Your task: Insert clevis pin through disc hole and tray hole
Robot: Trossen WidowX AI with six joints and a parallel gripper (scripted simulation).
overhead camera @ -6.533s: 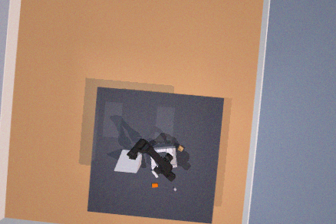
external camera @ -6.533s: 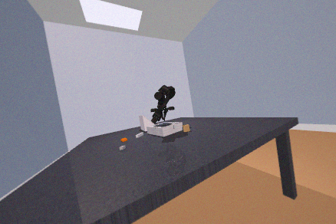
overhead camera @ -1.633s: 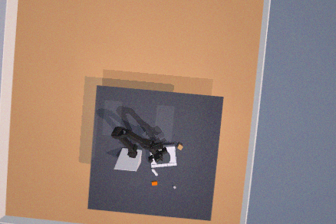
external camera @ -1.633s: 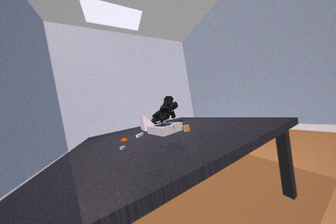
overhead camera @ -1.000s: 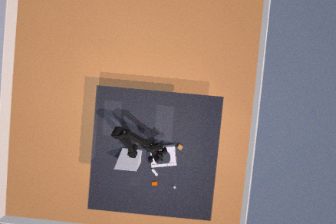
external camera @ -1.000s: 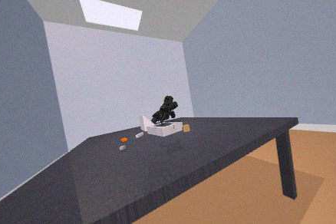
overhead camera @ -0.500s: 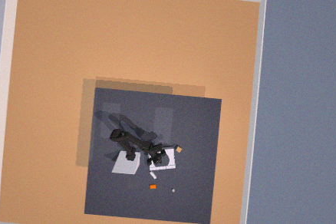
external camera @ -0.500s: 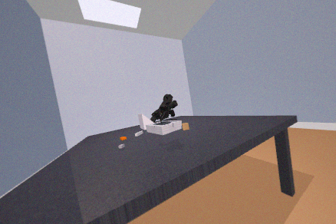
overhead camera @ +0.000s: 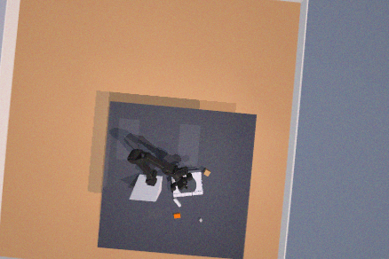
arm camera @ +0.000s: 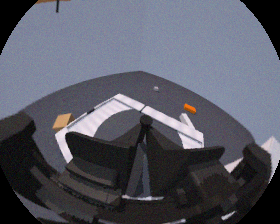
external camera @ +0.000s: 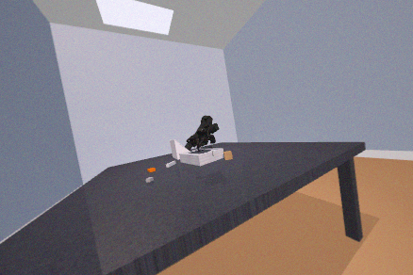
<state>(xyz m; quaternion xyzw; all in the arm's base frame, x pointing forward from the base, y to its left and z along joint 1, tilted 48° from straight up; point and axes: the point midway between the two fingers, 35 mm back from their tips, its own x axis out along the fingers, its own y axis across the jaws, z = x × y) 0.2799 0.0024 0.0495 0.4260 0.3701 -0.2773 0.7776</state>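
1. The jaws of the gripper are nearly together, pinching the clevis pin; its dark round head shows at the fingertips in the wrist view. The pin is over the disc and tray; whether its tip has entered either hole cannot be told, since the fingers hide the shank.
2. Nearest in the exterior view, toward the left of the dark table, lies a small pale grey piece.
3. Just beyond it is an orange block.
4. Farther back, a short white bar lies near the tray, on its left.
5. Next comes the pale, rimmed tray. Inside its rim is the wide, dark grey disc, partly covered by the gripper; its middle hole is hidden.
6. To the right of the tray, near its wall, stands a tan block.
7. Behind the tray, a white slanted panel stands to the left, and the black arm reaches over the tray from the far side.
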